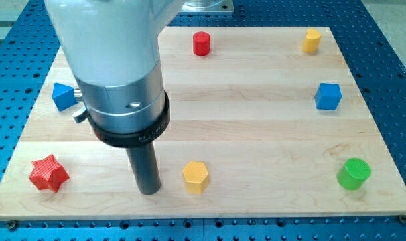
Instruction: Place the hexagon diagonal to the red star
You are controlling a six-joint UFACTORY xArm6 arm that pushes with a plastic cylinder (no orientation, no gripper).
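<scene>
My tip (149,191) rests on the bench (243,127) near its bottom edge, left of the middle. The tool is a plain dark rod with nothing to clench or release, and it grasps nothing. Above the rod sits a wide grey cylinder with a black band around its base, and the pale arm body rises from there out of the view's top, hiding part of the bench's upper left.

The yellow hexagon (195,177) lies just beside my tip, toward the view's right, with a narrow gap of bare wood between them; they do not touch. It sits close to the bottom edge, a little left of centre.

The red star (48,173) lies near the bottom left corner, well apart from the hexagon and roughly level with it. My tip stands between the two, nearer the hexagon.

A blue block (63,96) lies near the left edge, partway up, just beside the grey cylinder as seen here; its shape looks like a wedge or prism but is hard to make out. A red cylinder (201,43) stands near the top edge, about the middle. A second yellow block (312,40) sits near the top right corner; its exact shape is unclear. A blue cube (327,96) lies near the right edge, partway up. A green cylinder (354,173) stands near the bottom right corner.

The bench is pale wood in planks, set on a blue perforated surface (390,80).
</scene>
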